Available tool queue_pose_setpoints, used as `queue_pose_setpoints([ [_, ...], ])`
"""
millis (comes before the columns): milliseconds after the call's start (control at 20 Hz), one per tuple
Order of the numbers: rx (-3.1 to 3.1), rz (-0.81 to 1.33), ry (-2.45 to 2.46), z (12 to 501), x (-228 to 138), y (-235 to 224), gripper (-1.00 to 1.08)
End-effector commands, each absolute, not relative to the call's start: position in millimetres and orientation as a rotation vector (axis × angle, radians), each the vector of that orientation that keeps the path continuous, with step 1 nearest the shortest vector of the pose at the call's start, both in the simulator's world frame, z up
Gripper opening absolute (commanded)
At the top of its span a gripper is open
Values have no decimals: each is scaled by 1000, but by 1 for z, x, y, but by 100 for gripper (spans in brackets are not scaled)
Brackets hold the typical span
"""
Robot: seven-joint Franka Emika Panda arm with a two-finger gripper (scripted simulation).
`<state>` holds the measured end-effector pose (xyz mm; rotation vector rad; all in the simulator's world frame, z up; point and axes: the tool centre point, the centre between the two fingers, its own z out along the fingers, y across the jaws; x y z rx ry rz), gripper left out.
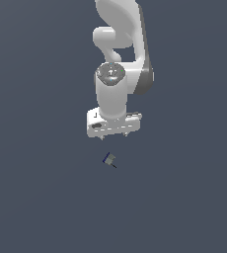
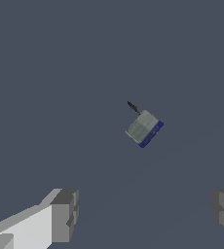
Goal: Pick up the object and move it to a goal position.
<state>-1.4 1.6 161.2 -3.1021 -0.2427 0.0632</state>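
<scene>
The object (image 1: 110, 159) is a tiny grey-beige block with a dark blue edge and a thin black spike, lying on the dark flat surface. In the wrist view the object (image 2: 144, 128) shows its grey top and blue side clearly. My white gripper (image 1: 114, 135) hangs above the surface, a short way from the block and apart from it. Its two grey fingertips (image 2: 65, 215) stand wide apart in the wrist view, so the gripper (image 2: 144, 211) is open with nothing between them.
The white arm (image 1: 120, 44) rises behind the gripper toward the top of the exterior view. Around the block lies only the plain dark grey-blue surface (image 1: 41, 197).
</scene>
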Motion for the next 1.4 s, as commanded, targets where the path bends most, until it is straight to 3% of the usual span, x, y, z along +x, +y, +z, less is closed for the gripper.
queue_pose_setpoints([
  [0, -3098, 60, -326, 155, 2, 1, 100],
  [1350, -2809, 9, -1404, 73, 41, -8, 100],
])
